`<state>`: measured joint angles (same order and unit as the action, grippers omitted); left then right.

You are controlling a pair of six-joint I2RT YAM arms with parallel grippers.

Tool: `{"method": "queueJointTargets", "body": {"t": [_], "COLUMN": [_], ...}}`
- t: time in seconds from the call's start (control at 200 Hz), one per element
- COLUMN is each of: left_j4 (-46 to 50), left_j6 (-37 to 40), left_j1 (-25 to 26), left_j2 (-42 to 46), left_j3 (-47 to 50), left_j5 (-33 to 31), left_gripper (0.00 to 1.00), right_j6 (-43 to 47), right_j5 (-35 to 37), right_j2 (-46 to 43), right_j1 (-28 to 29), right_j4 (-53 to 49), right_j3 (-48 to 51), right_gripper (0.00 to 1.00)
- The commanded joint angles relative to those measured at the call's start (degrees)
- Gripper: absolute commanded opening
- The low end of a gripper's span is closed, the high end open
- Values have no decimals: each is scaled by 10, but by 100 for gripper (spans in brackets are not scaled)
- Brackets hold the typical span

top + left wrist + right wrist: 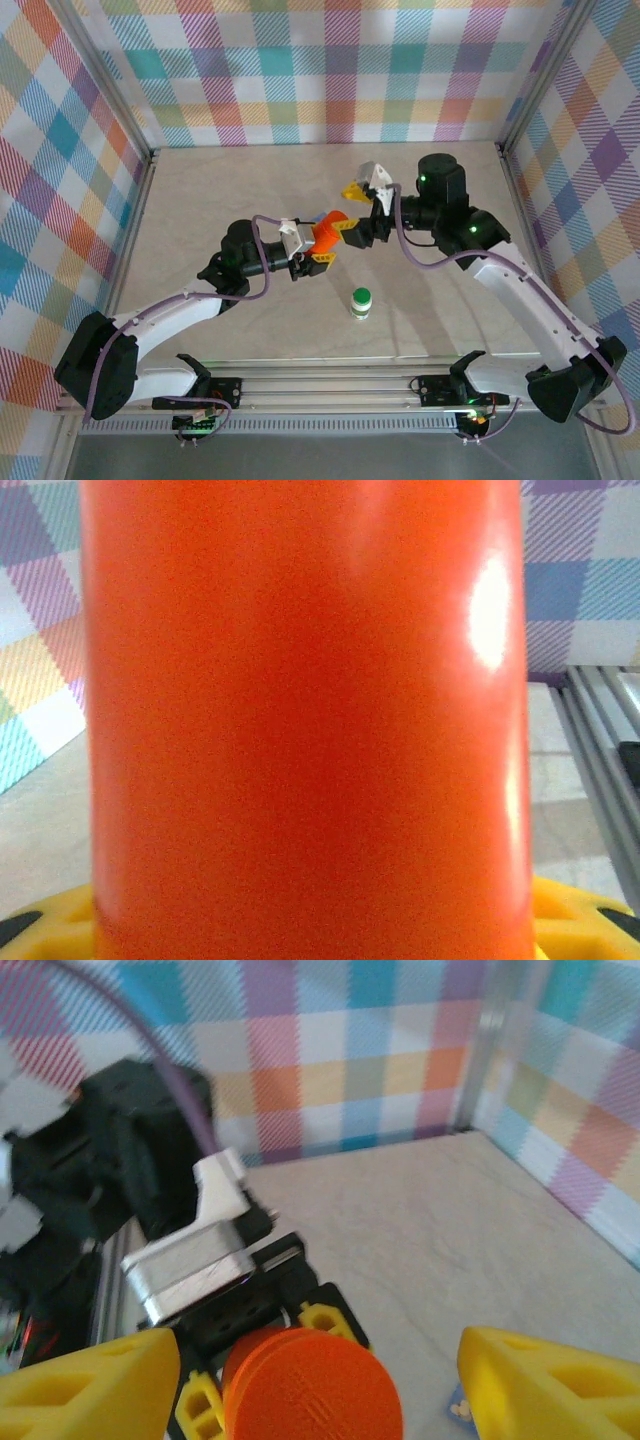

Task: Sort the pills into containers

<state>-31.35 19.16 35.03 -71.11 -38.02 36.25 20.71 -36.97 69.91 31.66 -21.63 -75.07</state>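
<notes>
Orange bottle in left gripper; green-capped bottle stands apart.

Pale beige tabletop w/ faint marbled veining, seen from above. Plaid walls enclose it on 3 sides: back wall, left wall & right wall, all in pastel checks of teal, orange, purple, yellow & white. Silver metal posts rise at the back corners where the walls meet: left post, right post. A grooved aluminium rail runs along the near edge, parallel to the table front. Below it, a plain grey strip at the bottom of the overhead view
</notes>
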Motion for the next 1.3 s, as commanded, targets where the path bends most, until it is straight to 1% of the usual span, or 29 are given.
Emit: {"method": "queueJointTargets", "body": {"t": [0.0,0.155,0.245,0.365,0.77,0.86,0.945,1.015,1.08,1.19,1.22,1.265,1.295], "left_j4": [18,45,54,55,58,55,54,51,48,49,46,41,34], "left_j6": [15,36,41,42,45,44,43,43,45,61,67,75,80], "left_j1": [-5,-5,-5,-5,-5,-5,-5,-5,-5,-3,-2,-2,-1], "left_j2": [7,13,13,15,25,27,28,28,28,30,32,34,34], "left_j3": [-15,-17,-20,-21,-19,-18,-20,-19,-23,-30,-32,-32,-33], "left_j5": [59,65,67,66,60,57,56,49,32,-7,-21,-42,-57], "left_gripper": [0,0,0,0,0,0,0,0,0,0,0,0,0], "right_j6": [172,270,295,315,319,312,301,286,255,158,119,72,19], "right_j5": [-112,-107,-99,-108,-87,-88,-90,-92,-94,-101,-100,-89,-74], "right_j2": [28,82,106,132,158,155,152,150,149,146,143,139,133], "right_j1": [-5,-7,-7,-7,-7,-7,-7,-7,-5,-4,-2,0,1], "right_j4": [-89,-226,-272,-325,-369,-366,-365,-365,-356,-328,-313,-286,-258], "right_j3": [-39,-131,-162,-188,-191,-184,-179,-173,-164,-141,-131,-114,-98], "right_gripper": [79,81,80,78,64,53,42,38,36,32,31,30,29]}}
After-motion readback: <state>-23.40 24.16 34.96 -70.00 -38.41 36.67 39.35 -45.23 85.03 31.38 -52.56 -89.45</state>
